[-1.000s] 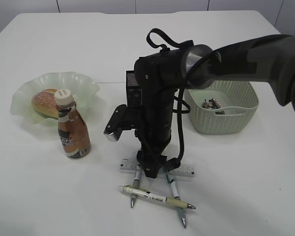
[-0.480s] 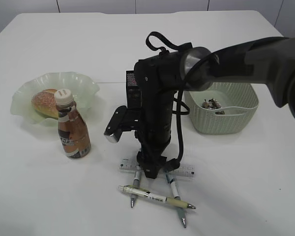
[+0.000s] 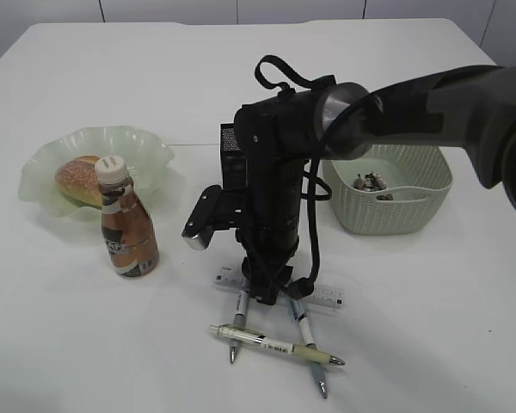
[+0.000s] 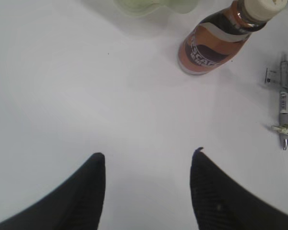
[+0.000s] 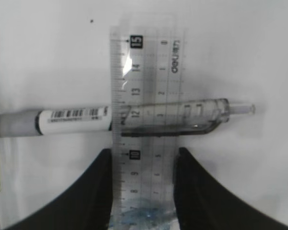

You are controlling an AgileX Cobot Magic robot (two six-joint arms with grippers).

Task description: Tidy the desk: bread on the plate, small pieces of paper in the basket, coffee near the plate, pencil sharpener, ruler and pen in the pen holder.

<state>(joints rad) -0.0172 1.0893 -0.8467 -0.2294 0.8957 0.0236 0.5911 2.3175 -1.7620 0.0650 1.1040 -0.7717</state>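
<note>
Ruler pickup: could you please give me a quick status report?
Right hand shut on the ruler. Left hand open, holding nothing. Ruler lies across two pens; one more pen beside.

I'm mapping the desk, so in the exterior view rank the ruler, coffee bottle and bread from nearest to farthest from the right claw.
1. Ruler: between the right claw fingers.
2. Coffee bottle: to its left.
3. Bread: on the plate, far left behind the bottle.

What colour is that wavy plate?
Pale translucent green plate, clearest in the exterior view.
</note>
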